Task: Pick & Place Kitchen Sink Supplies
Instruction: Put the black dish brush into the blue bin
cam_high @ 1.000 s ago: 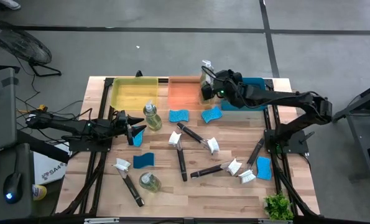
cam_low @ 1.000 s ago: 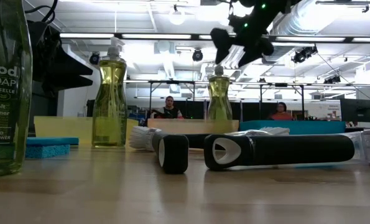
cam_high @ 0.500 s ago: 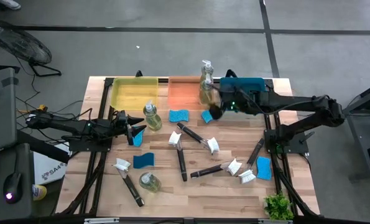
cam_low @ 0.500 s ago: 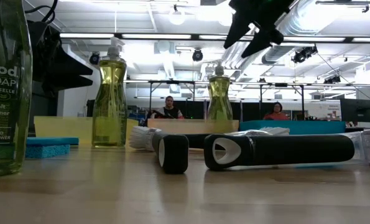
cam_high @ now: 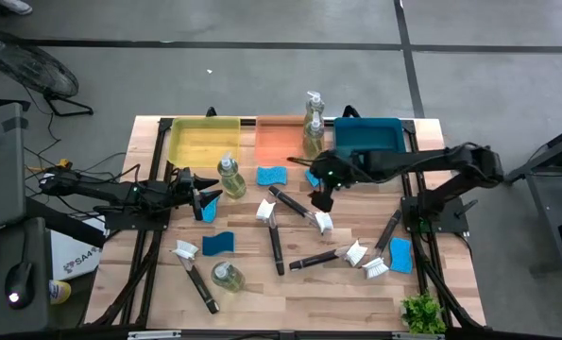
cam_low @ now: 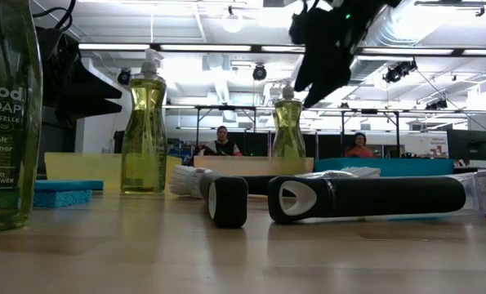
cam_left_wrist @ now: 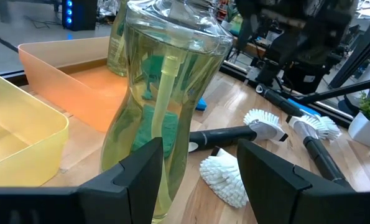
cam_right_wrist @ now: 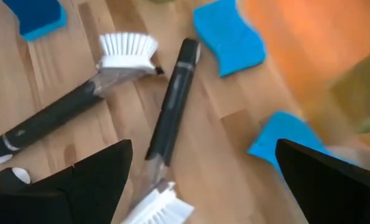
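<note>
Wooden bench (cam_high: 290, 283) in an open workshop, sink supplies scattered across it and three trays along the far edge.

The right pincer (cam_high: 322, 194) hangs over the middle of the bench with its fingers wide apart and nothing in them, so this looks like the reach-for-the-next-item step. Right under it lies a dish brush (cam_high: 298, 208), with a blue sponge (cam_high: 272, 176) just beside and the orange tray (cam_high: 281, 140) a bit beyond, already holding a soap bottle (cam_high: 313, 137). Next move probably needs it to drop and line up across that brush handle. The left pincer (cam_high: 208, 201) sits off to the side, fingers half apart with another soap bottle (cam_left_wrist: 166, 99) just beyond their tips; it's not actually gripping. The right arm hides part of a second sponge.
</note>
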`<action>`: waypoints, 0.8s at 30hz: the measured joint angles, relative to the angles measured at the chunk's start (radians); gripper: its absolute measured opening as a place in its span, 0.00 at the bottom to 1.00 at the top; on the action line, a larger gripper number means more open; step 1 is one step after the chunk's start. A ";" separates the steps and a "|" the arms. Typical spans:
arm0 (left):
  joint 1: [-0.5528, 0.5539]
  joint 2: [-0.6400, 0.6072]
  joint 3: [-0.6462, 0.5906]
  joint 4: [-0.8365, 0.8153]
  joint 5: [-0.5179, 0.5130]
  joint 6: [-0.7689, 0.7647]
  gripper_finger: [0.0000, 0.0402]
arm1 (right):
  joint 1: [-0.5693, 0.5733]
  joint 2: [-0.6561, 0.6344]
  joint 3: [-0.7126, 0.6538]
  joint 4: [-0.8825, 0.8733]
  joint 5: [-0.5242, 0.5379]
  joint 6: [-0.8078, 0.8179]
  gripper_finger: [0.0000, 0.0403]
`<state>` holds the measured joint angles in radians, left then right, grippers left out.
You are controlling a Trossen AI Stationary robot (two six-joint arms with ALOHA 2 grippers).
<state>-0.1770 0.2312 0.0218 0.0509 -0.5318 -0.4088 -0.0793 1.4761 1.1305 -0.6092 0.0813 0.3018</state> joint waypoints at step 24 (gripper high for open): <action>0.000 0.000 0.000 0.000 0.000 0.000 0.50 | 0.067 0.330 0.000 0.175 -0.009 0.125 0.97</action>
<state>-0.1770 0.2312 0.0218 0.0509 -0.5318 -0.4088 -0.0126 1.8060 1.1301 -0.4338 0.0721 0.4264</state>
